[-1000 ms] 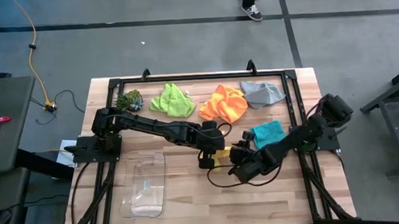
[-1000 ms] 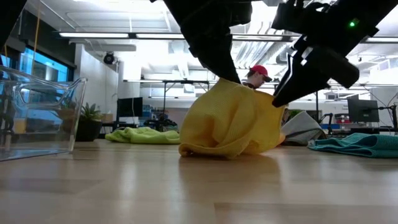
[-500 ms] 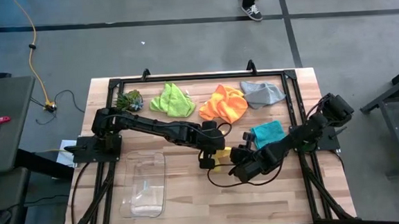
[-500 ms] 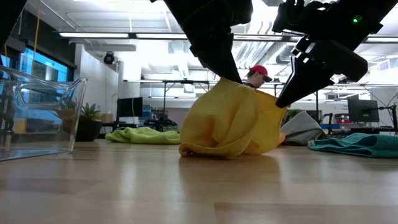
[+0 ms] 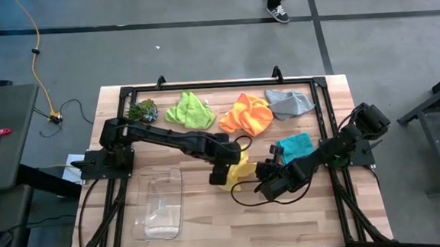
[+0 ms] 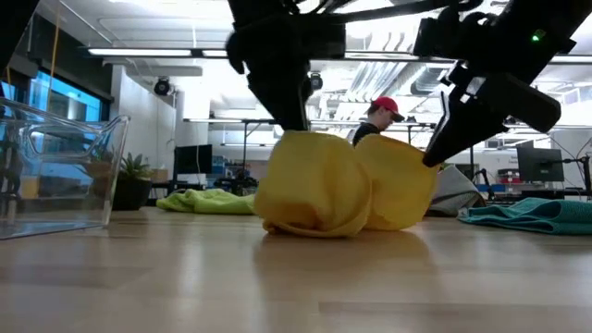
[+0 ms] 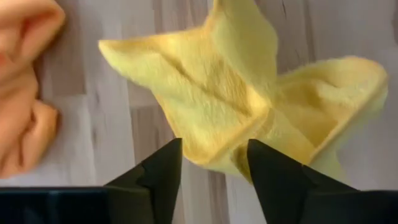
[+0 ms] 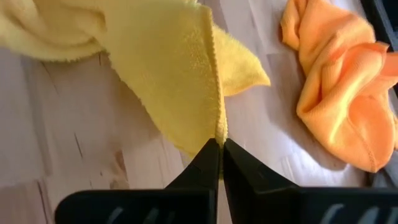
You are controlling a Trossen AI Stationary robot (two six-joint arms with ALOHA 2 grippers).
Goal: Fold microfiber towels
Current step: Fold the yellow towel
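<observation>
A yellow towel (image 5: pixel 239 172) lies bunched at the table's middle, in two humps (image 6: pixel 319 185) with its underside on the wood. My left gripper (image 7: pixel 213 158) stands open just above the left hump, one finger on either side of a raised fold. My right gripper (image 8: pixel 219 146) is shut on the towel from the right. Lime green (image 5: pixel 188 110), orange (image 5: pixel 246 114), grey (image 5: pixel 289 102) and teal (image 5: pixel 294 146) towels lie crumpled along the far side and right. My left gripper points down over the left hump (image 6: pixel 310 157); whether its fingertips touch the cloth, I cannot tell. My right gripper pinches a hemmed edge of the yellow towel (image 8: pixel 217 124) between its two fingers, slanting down from the table's right. That edge is held raised (image 6: pixel 416 166), and the rest lies on the table.
A clear plastic bin (image 5: pixel 160 204) stands near the front left. A small spiky green plant (image 5: pixel 143 110) sits at the far left corner. A dark frame (image 5: pixel 202 86) borders the table. A person in a red cap (image 6: pixel 381 109) shows in the room behind.
My left gripper has opened and let go of the yellow towel's peak, tipping steeper and shifting a little toward the table's left edge. The released cloth has sunk into a rounded hump and spread leftward. My right gripper has shut on the towel's right edge and stayed in place.
</observation>
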